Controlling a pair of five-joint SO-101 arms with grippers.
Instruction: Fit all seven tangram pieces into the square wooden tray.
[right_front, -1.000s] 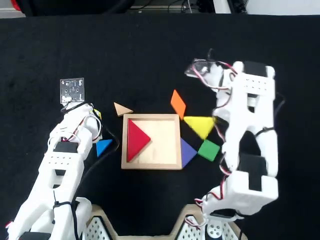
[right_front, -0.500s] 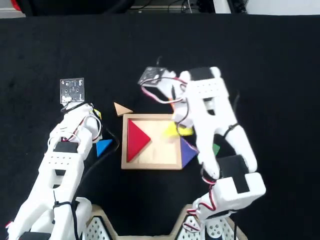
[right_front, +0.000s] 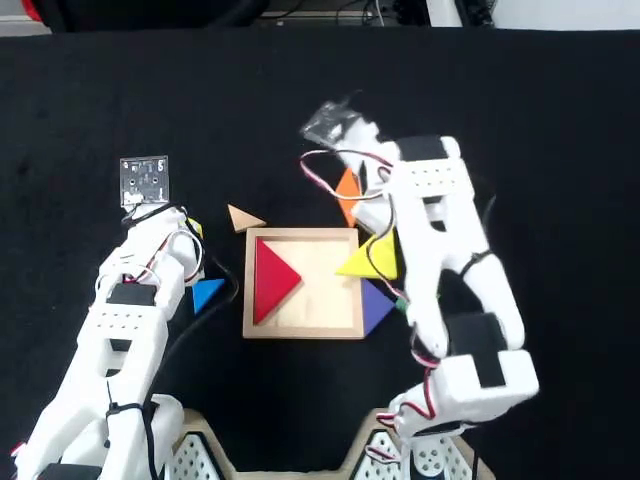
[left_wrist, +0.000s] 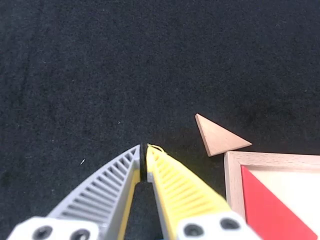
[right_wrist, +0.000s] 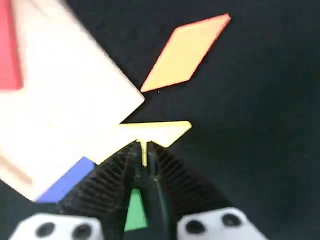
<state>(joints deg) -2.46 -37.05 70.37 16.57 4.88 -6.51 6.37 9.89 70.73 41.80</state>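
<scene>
High view first: the right arm (right_front: 430, 230) bends over the tray's (right_front: 303, 333) right wall. It carries the yellow triangle (right_front: 368, 260) partly over that wall and partly over the bare floor. The red triangle (right_front: 270, 280) lies inside, against the left wall. The left arm (right_front: 130, 310) sits parked left of the tray, beside the blue triangle (right_front: 207, 293).

Left wrist view: the left gripper (left_wrist: 145, 148) is pinched together on nothing, and the tan triangle (left_wrist: 217, 136) lies just off the tray's corner.

Right wrist view: the right gripper (right_wrist: 144, 150) clamps the yellow triangle by one edge at the tray's corner, with the orange parallelogram (right_wrist: 185, 50) beyond it.

My call: bring the piece inward over the open floor, level it, square a side to a wall, and only then let go.
</scene>
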